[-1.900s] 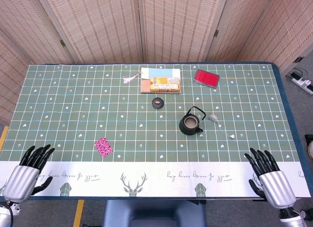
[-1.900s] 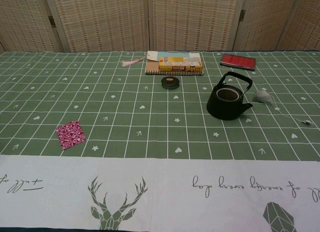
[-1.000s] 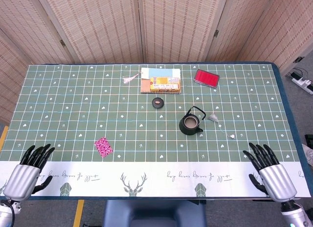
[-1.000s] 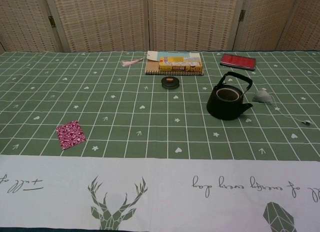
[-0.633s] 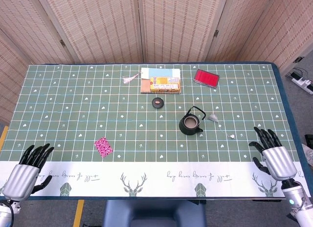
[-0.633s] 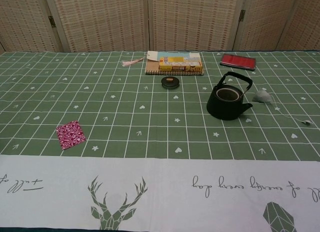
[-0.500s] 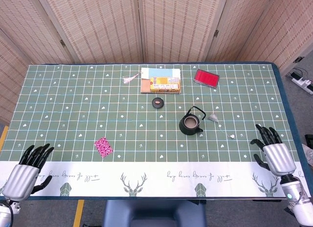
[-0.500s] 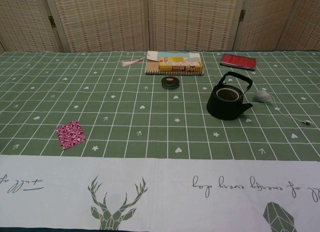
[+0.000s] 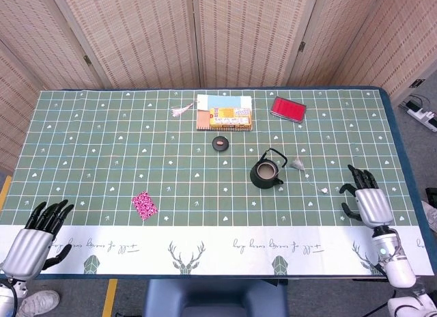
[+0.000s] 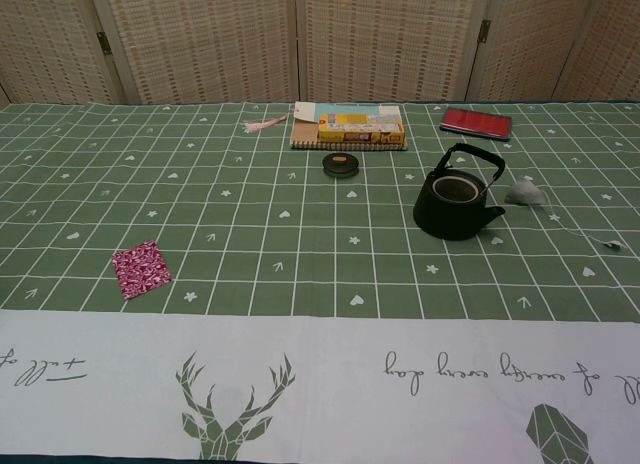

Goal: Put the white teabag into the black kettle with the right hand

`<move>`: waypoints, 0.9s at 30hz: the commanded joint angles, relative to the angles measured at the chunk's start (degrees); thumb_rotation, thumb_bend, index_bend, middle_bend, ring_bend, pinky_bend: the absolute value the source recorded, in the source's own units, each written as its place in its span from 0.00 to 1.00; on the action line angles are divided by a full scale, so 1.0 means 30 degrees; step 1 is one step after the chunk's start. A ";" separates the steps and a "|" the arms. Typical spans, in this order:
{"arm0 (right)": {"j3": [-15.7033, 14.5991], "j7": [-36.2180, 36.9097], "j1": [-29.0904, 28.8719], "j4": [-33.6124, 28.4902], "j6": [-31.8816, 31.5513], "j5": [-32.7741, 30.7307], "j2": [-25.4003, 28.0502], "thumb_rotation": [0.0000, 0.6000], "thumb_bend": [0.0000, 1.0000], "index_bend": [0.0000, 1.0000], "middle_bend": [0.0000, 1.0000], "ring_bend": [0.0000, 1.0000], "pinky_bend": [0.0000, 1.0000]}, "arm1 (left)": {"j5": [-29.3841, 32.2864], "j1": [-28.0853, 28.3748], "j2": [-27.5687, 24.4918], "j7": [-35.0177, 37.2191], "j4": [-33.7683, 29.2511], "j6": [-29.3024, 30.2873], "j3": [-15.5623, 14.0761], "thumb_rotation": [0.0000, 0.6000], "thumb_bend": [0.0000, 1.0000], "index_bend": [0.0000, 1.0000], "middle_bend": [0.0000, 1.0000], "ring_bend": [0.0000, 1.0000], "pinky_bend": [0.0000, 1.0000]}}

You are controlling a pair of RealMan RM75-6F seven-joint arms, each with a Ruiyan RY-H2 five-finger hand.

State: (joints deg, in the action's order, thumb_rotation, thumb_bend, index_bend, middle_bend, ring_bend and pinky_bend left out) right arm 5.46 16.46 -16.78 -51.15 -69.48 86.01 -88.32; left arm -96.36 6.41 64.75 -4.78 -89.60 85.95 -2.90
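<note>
Approach step: right hand [image 9: 364, 202] hovers over the table's right side, fingers spread and empty, well short of the white teabag [image 9: 298, 164]; left hand [image 9: 35, 236] sits idle at the near left corner, fingers also apart. Teabag lies on the cloth just right of the black kettle [image 9: 265, 171], its string trailing to a small tag [image 9: 324, 190] nearer the hand. Next move, by my reading: reach in, pinch the bag or its string, and lift it over the kettle's open mouth, clear of the upright handle.

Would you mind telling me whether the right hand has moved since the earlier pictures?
Yes. The right hand has moved forward from the white border of the tablecloth onto the green grid, toward the teabag.
</note>
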 commanded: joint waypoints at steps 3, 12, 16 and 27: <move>0.0324 -0.0443 -0.0674 0.0868 0.0533 -0.0449 -0.1132 1.00 0.40 0.42 0.00 0.00 0.00 | -0.0035 -0.0018 -0.0028 0.0047 -0.0045 0.0028 -0.0032 1.00 0.28 0.00 0.00 0.07 0.04; 0.0465 -0.1533 -0.1167 0.1805 0.1743 -0.1269 -0.1649 1.00 0.40 0.42 0.00 0.00 0.00 | -0.0063 -0.0004 -0.0097 0.0284 0.0001 0.0068 -0.0023 1.00 0.28 0.00 0.00 0.07 0.04; 0.0486 -0.1505 -0.1304 0.2439 0.2054 -0.1488 -0.1986 1.00 0.40 0.43 0.00 0.00 0.00 | -0.0008 -0.0002 -0.0067 0.0187 -0.0020 0.0028 -0.0007 1.00 0.28 0.00 0.00 0.07 0.04; 0.0448 -0.1267 -0.1680 0.4338 0.2692 -0.1809 -0.3438 1.00 0.40 0.44 0.00 0.00 0.00 | -0.0019 0.0007 -0.0069 0.0272 -0.0081 0.0054 0.0006 1.00 0.28 0.00 0.00 0.07 0.04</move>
State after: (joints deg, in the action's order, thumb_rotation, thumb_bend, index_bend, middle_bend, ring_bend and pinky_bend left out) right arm 6.81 12.46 -21.57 -38.70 -61.74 80.73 -98.15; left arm -96.42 6.43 64.55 -3.97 -89.84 86.12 -2.88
